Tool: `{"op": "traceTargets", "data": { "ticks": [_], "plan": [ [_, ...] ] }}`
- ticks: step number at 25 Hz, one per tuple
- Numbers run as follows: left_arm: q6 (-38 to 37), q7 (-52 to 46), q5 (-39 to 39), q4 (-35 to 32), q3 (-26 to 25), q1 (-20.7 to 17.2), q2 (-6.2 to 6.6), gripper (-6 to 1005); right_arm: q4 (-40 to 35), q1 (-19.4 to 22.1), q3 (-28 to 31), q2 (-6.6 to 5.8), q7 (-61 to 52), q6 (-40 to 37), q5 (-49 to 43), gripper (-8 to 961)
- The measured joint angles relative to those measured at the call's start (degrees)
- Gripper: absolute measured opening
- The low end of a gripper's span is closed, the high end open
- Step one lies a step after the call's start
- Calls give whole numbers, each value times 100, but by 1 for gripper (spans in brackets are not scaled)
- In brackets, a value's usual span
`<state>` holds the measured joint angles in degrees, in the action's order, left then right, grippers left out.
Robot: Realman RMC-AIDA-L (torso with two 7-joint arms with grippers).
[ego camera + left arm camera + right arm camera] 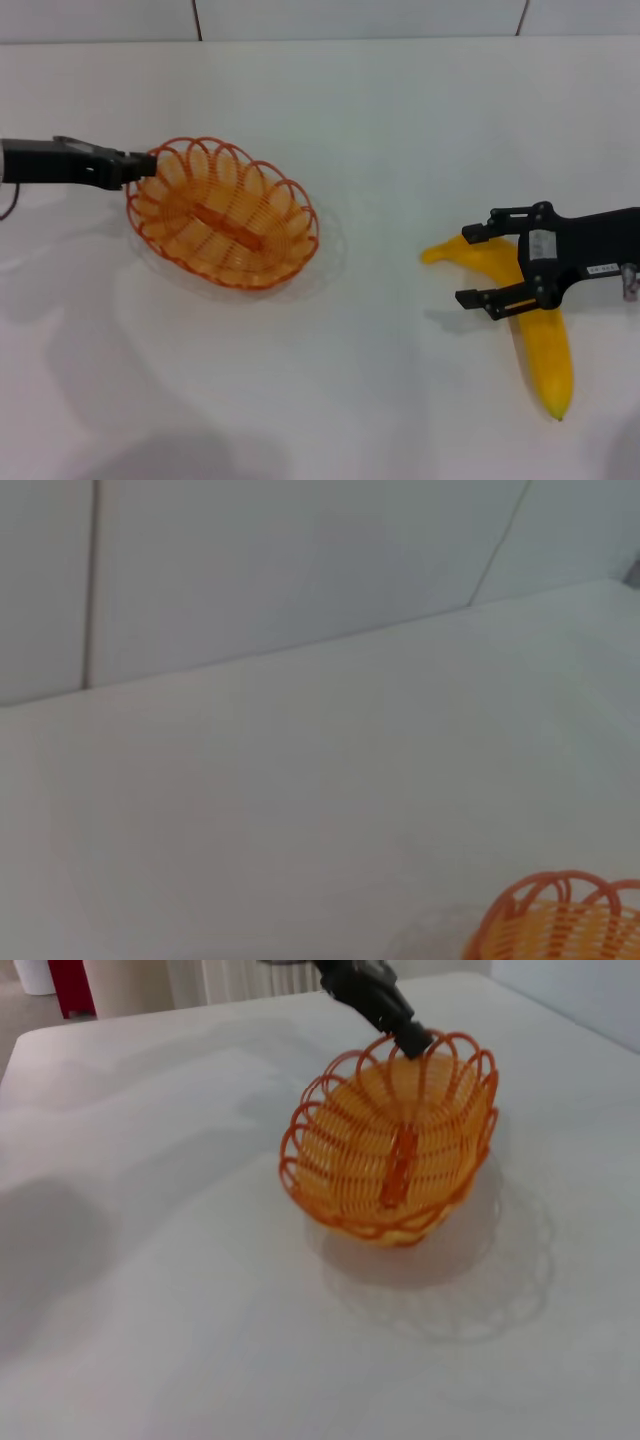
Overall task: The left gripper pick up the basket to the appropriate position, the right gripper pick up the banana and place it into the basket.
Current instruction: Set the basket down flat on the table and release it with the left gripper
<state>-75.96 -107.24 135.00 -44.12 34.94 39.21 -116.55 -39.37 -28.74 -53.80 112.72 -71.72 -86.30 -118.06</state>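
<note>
basket [222,214] rim gripped by left claw [148,165]; right claw [478,266] spread over banana [543,352].

Basket [560,920] rim; white table [300,800].

The basket [222,214] is a small oval of looped orange wire with a scalloped rim, sitting left of centre. It is tilted, its left rim raised, and its shadow falls apart from it. The left gripper [140,166], a black claw reaching in from the far left, is clamped on that raised left rim. The banana [535,335] is large, curved, smooth and yellow with a small dark tip at its near end; it lies at the right, well apart from the basket. The right gripper [485,267], a black claw entering from the right, hangs over the banana's far half with its fingers spread.
</note>
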Motion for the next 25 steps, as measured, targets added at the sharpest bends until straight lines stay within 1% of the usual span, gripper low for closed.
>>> {"op": "traceTargets", "data": {
  "ticks": [5, 9, 16, 25],
  "plan": [
    [111, 31, -288, 174, -2, -27, -9, 47, -21, -8, 190, -2, 0, 0, 43, 872],
    [219, 64, -557, 386, 2, -28, -13, 48, -10, -23, 226, -9, 0, 0, 41, 872],
    [419, 149, -804, 767, -16, -20, -25, 50, -8, -35, 230, -2, 0, 0, 15, 872],
    [453, 109, -901, 1047, -34, -14, -33, 53, -9, -35, 230, -6, 0, 0, 11, 872]
  ]
}}
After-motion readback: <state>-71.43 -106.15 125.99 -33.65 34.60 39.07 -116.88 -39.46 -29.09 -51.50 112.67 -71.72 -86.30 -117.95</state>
